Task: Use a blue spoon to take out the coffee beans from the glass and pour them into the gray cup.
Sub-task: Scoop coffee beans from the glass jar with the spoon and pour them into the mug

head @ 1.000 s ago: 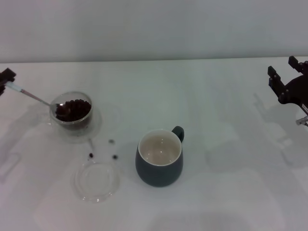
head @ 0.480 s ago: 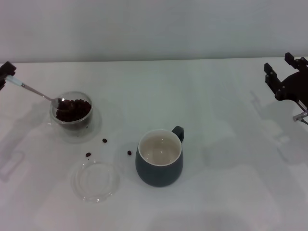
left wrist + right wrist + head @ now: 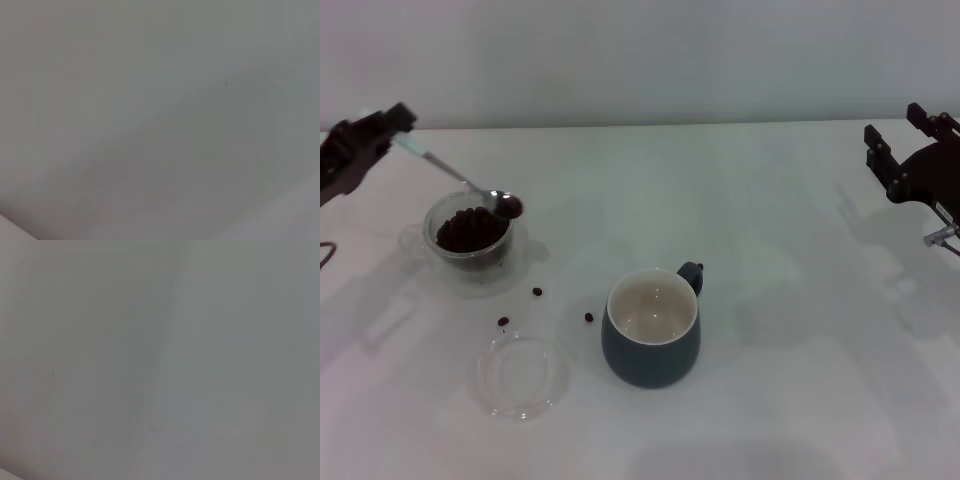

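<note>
In the head view my left gripper (image 3: 390, 125) is shut on the pale handle of the blue spoon (image 3: 460, 180). The spoon slopes down to the right, and its bowl carries coffee beans (image 3: 509, 207) just above the right rim of the glass (image 3: 470, 238). More beans fill the glass. The gray cup (image 3: 652, 328) stands to the lower right, its cream inside holding nothing I can see. My right gripper (image 3: 905, 150) hangs open at the far right edge. Both wrist views show only blank grey.
Three loose beans (image 3: 537, 292) lie on the white table between the glass and the cup. A flat clear saucer (image 3: 521, 374) sits in front of the glass.
My left gripper has risen and moved right, lifting the spoon's bowl out of the glass with beans in it. The right gripper barely moved.
</note>
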You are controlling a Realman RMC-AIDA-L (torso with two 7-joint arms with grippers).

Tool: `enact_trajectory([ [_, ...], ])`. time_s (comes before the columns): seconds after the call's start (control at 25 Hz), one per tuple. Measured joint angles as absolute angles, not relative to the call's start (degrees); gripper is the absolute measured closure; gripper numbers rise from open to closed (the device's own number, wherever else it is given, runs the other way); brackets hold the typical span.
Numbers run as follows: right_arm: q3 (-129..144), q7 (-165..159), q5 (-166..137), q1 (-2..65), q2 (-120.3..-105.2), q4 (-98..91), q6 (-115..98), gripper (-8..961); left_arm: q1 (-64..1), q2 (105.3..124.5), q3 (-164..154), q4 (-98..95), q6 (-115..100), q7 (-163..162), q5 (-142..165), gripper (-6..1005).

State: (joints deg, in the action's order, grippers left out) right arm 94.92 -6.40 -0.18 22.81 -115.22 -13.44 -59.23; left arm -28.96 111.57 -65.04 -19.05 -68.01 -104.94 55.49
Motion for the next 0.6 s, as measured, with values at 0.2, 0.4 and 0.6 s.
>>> enact_trajectory([
  [0.2,94.92,-6.35,-0.17,22.85,-115.22,-13.45,-59.24,391,-31.02,112.23,-65.14,-18.98,-68.28,-105.35,58.29,871],
  [0.4,94.92,-6.32,-0.17,22.85,-115.22,-13.45,-59.24,391,-33.0,112.95,-65.18,-18.87,-69.08,-106.3,61.46,872],
  [0.6,94.97,-6.32,-0.17,22.85,-115.32,-13.45,-59.3,391,-34.57,113.53,-65.22,-18.81,-70.14,-106.64,64.06,872],
])
